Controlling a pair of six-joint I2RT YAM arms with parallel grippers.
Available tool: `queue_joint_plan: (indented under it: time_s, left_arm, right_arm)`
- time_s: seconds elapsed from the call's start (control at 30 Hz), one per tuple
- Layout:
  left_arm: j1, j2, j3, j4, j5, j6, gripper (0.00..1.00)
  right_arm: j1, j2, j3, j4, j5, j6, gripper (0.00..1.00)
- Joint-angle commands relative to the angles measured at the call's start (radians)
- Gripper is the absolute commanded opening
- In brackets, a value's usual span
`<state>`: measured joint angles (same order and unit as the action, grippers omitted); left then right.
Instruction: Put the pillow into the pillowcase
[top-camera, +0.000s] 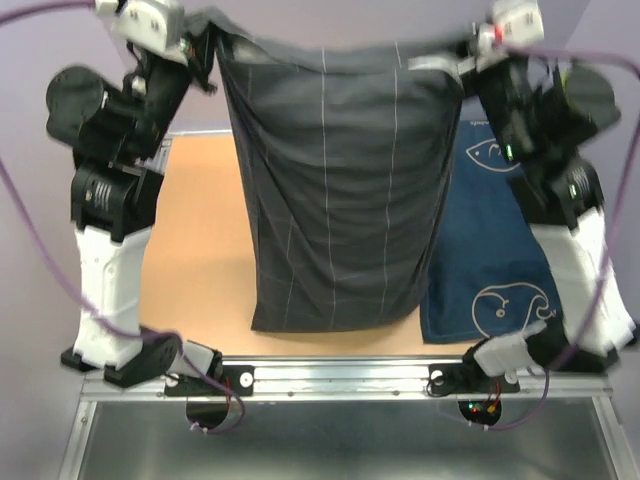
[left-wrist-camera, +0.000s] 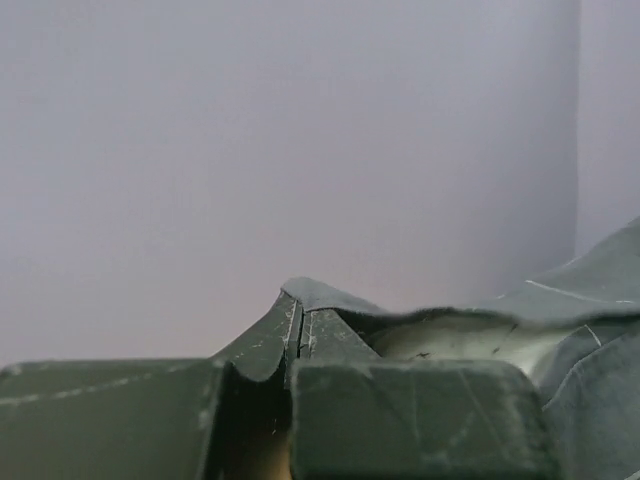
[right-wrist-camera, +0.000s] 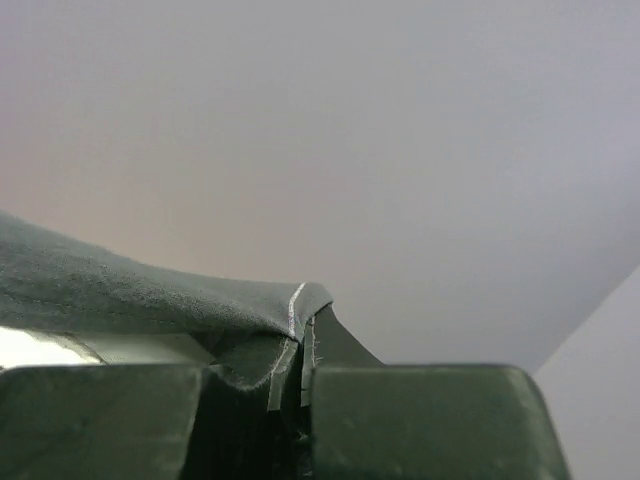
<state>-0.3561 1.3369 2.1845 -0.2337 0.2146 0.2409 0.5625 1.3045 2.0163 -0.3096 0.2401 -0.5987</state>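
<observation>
Top external view has the pillowcase (top-camera: 335, 190) hanging between your two raised arms, mouth up, with its closed end down on the worktop (top-camera: 200, 250) near the front edge. It hangs full, and the left wrist view shows a pale, speckled surface just inside the mouth, which I take for the pillow (left-wrist-camera: 450, 340). Your risk is the grip. Each side holds only a thin fold of hem, so the weight of a stuffed case, or any pull of the arms away from each other, could drag a corner free. The mouth would then drop and the pillow slump out. Uneven lifting could also bunch the pillow to one side instead of letting it settle to the bottom. The left jaws are pressed together on the hem at the mouth's left corner, the fabric edge pinched between them. The right jaws are closed the same way on the right corner. A navy cloth (top-camera: 495, 250) lies on the worktop to the right, partly hidden by the case, and a swinging case could drag it.
</observation>
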Motion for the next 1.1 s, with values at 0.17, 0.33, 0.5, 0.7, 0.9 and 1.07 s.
queue_joint_plan:
  time_s: [0.17, 0.33, 0.5, 0.7, 0.9, 1.07]
  left_arm:
    - [0.014, -0.088, -0.093, 0.209, -0.064, 0.078, 0.0]
    - [0.023, -0.093, 0.049, 0.373, -0.254, 0.034, 0.0]
    - [0.023, -0.165, -0.225, 0.141, -0.093, -0.057, 0.0]
    - [0.035, -0.107, -0.133, -0.094, -0.152, -0.062, 0.0]
    - [0.036, -0.064, -0.085, -0.111, -0.145, -0.035, 0.0]
    - [0.137, -0.053, 0.086, 0.277, -0.207, -0.045, 0.0]
  right_arm:
    - [-0.009, 0.027, 0.011, 0.208, -0.002, -0.179, 0.01]
    - [-0.009, 0.261, 0.646, 0.299, 0.137, -0.168, 0.01]
    - [-0.009, -0.053, -0.12, 0.166, 0.102, -0.097, 0.01]
    - [-0.009, 0.133, 0.301, -0.158, 0.241, -0.028, 0.01]
    - [-0.009, -0.066, -0.106, -0.104, 0.237, -0.105, 0.01]
    - [-0.009, 0.299, 0.745, 0.098, 0.309, -0.205, 0.0]
